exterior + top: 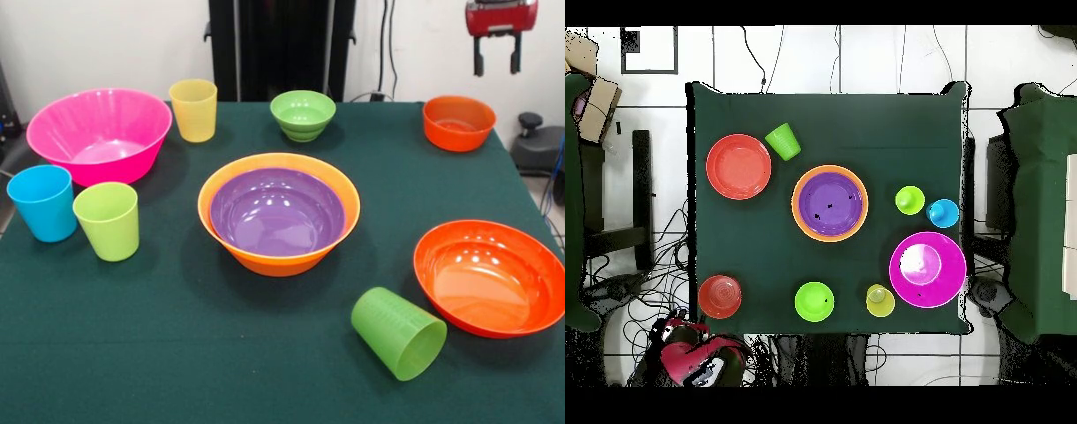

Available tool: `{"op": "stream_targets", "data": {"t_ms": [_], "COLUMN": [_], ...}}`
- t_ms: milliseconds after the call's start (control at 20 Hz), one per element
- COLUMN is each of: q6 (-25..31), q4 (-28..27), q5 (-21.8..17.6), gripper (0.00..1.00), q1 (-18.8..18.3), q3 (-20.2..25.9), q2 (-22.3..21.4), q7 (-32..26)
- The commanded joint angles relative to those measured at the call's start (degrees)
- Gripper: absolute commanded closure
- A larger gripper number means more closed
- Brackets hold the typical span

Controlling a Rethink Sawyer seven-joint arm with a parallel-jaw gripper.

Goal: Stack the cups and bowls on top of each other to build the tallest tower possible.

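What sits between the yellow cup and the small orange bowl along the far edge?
Only the small green bowl, upright, apart from the yellow cup and the small orange bowl. Both views show this.

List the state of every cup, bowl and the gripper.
Purple bowl: nested in large orange bowl.
Pink bowl: upright, empty.
Small green bowl: upright, empty.
Small orange bowl: upright, empty.
Shallow red-orange bowl: upright, empty.
Yellow cup, blue cup, lime cup: upright.
Darker green cup: tipped over.
Gripper: open, raised.
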Motion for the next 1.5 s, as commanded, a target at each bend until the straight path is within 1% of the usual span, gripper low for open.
{"op": "stream_targets", "data": {"t_ms": [50, 150, 250, 300, 400, 500, 650, 750, 850, 900, 950, 1000, 1100, 1200, 1300, 1400, 1500], "q6": [9.94, 9.81, 10.28, 11.79, 14.59, 12.57, 6.96, 4.65, 5.87, 7.81, 9.98, 11.94, 14.37, 14.37, 15.12, 15.67, 16.05], "q4": [1.96, 2.09, 2.44, 2.32, 0.28, -3.37, -7.11, -8.69, -11.3, -12.77, -14.44, -15.55, -17.01, -17.56, -17.77, -17.96, -18.68], "q5": [2.87, 2.95, 2.99, 2.83, 2.52, 2.15, 3.32, 3.77, 3.78, 4.51, 5.58, 6.19, 6.78, 6.65, 6.09, 6.2, 6.17], "gripper": [0.0, 0.0, 0.0, 0.0, 0.0, 0.0, 0.0, 0.0, 0.0, 0.0, 0.0, 0.0, 0.0, 0.0, 0.0, 0.0, 0.0], "q1": [-0.34, 0.07, -0.62, -1.35, -2.44, -2.16, 0.57, 0.98, 0.64, 1.8, 4.35, 5.57, 6.74, 6.83, 6.17, 6.33, 6.03], "q3": [5.68, 5.34, 5.66, 5.51, 3.37, 0.71, -3.63, -5.44, -7.97, -10.34, -13.92, -15.97, -18.03, -18.13, -17.55, -17.32, -16.7], "q2": [-3.46, -3.52, -4.2, -5.42, -5.68, -0.89, 5.99, 8.83, 10.69, 11.33, 12.09, 12.57, 13.29, 13.85, 13.22, 13.13, 13.61], "q7": [6.66, 7.02, 7.38, 6.7, 4.46, 3.32, 4.13, 4.47, 2.99, 2.14, 1.18, 0.76, 0.61, 1.1, 1.22, 1.86, 2.3]}}
